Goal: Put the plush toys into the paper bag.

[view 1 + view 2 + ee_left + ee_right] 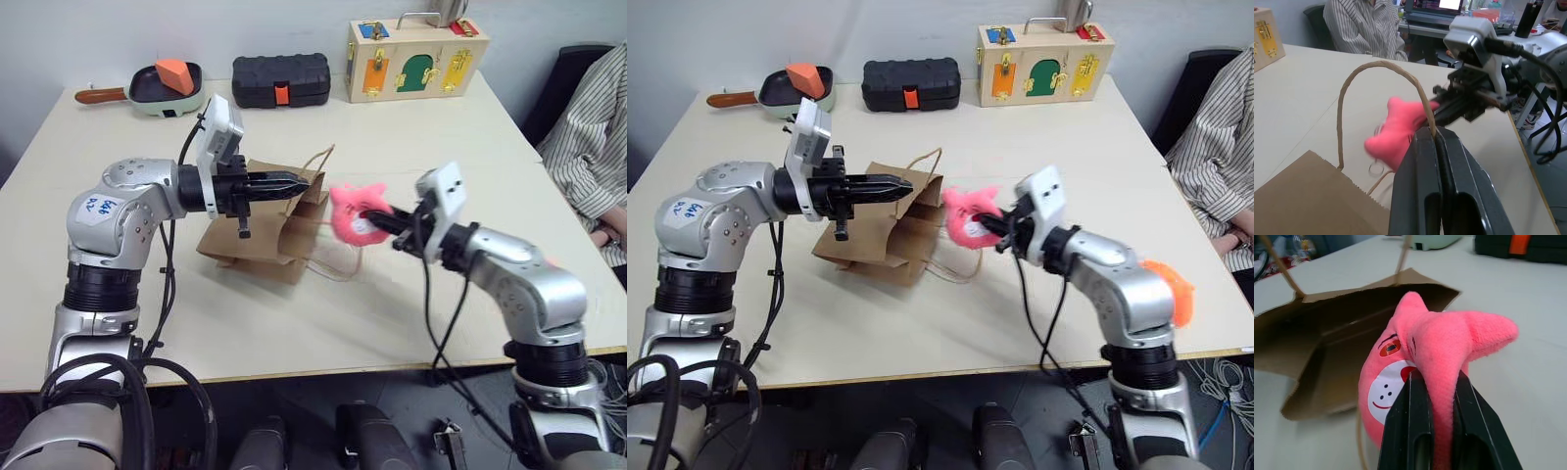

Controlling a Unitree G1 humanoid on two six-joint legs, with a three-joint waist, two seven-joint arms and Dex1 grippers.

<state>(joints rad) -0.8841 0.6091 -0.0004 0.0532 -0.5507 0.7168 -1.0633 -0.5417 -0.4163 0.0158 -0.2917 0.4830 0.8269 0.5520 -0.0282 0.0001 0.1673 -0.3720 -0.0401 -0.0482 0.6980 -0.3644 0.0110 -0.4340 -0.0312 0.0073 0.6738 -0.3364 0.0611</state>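
- My left gripper (302, 183) has its two black fingers pressed together on one thin twisted-paper handle (1382, 67) of the paper bag (257, 239), holding that loop up off the table (411, 304)
- The paper bag is brown kraft, creased and slumped on its side near the middle of the table, its mouth open toward my right gripper; I count two loop handles, the second (333, 267) lying flat on the table by the bag's mouth
- My right gripper (1432, 387) is clamped narrowly on the pink plush toy (356, 213), squeezing a fold of its soft fleece between the fingers; the toy hangs in the air just beside the bag's mouth, not inside
- The pink toy is rounded with stubby ears and a white muzzle patch with a stitched smile
- A second plush toy (1172, 287), plain orange and blob-shaped, shows behind my right arm close to the table's right edge
- Along the far edge: one pale green pan (162, 90) holding one hard orange wedge (174, 73), one ribbed black plastic case (281, 79), one wooden latch box (416, 59) with coloured doors
- A person in a striped shirt (593, 137) sits past the right edge
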